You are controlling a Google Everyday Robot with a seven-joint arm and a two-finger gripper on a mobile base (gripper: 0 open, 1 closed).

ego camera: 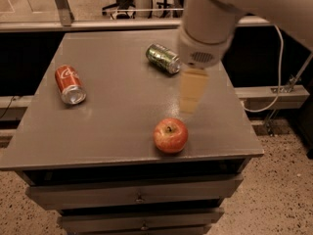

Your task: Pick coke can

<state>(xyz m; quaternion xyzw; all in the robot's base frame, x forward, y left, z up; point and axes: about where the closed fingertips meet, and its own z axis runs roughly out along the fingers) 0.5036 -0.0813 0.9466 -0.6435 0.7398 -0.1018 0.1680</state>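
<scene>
The gripper (190, 104) is a pale yellow piece that hangs down from the big white arm (210, 18). It is over the right part of the grey table (122, 116), with its tip pointing down at the table top. I cannot tell if the gripper is wide or narrow. It is not touching either can or the apple. The coke can (70, 84) is far off to the left of the gripper, well apart from it, near the left edge of the table. It is red with white writing and it lies on its side, with one silver end turned to the front. A green can (164, 58) lies on its side too, a little to the left of the gripper and farther back, close to the round white end of the arm. A red apple (170, 135) sits just in front of the gripper and a tiny bit to the left, near the front edge of the table, with its stem up. Under the table top there are grey drawers (137, 195). To the right of the gripper, past the table, a white cable (279, 72) hangs down.
</scene>
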